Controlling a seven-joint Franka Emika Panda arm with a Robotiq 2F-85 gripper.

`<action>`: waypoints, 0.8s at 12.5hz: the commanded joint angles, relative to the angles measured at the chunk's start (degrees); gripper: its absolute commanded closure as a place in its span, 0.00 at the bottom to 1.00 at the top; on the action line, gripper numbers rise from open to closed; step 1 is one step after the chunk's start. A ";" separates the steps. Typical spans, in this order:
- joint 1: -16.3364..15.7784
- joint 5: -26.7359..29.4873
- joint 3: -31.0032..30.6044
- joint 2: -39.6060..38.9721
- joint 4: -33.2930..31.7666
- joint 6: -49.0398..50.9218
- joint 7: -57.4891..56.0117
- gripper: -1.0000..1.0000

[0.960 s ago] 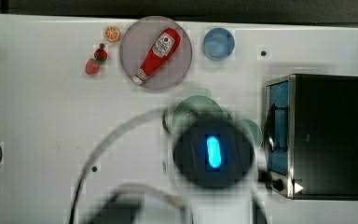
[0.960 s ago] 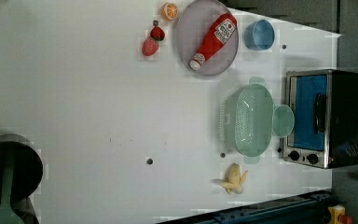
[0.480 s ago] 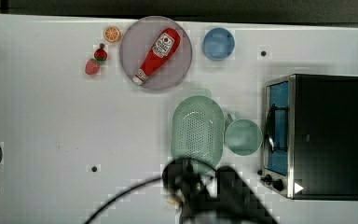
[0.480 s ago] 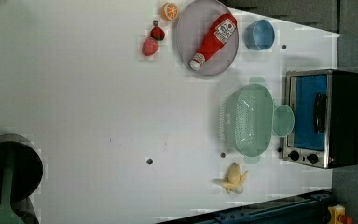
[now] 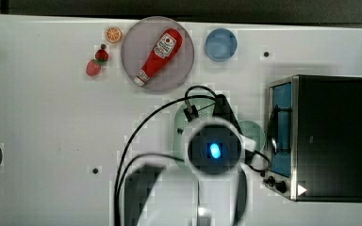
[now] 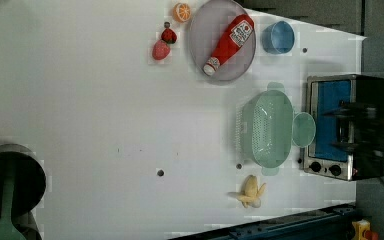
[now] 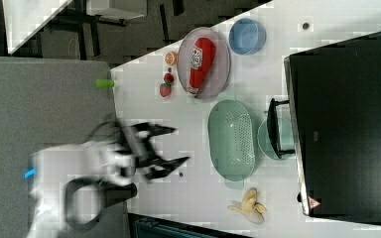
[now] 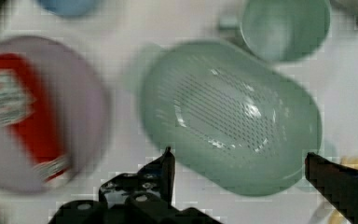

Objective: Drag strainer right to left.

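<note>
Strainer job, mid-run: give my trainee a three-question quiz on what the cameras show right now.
1. True or false: the gripper fingers stand open, clear of the strainer.
2. In the left view, what sits between the strainer and the toaster oven? A) ketchup bottle B) green mug C) banana
3. Fill in: the ketchup bottle lies on a ____.

Key: 1 true, in the wrist view the fingers stand wide apart with nothing between them. 2 B, the green mug; the banana lies nearer the table edge. 3 the grey plate.
</note>
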State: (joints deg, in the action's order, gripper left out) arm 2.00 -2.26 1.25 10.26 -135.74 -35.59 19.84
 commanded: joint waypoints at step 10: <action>-0.89 1.13 -0.90 -29.88 -2.09 -27.61 20.86 0.00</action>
State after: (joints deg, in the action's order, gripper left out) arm 1.31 -1.79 1.82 -21.77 -138.88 -60.26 36.15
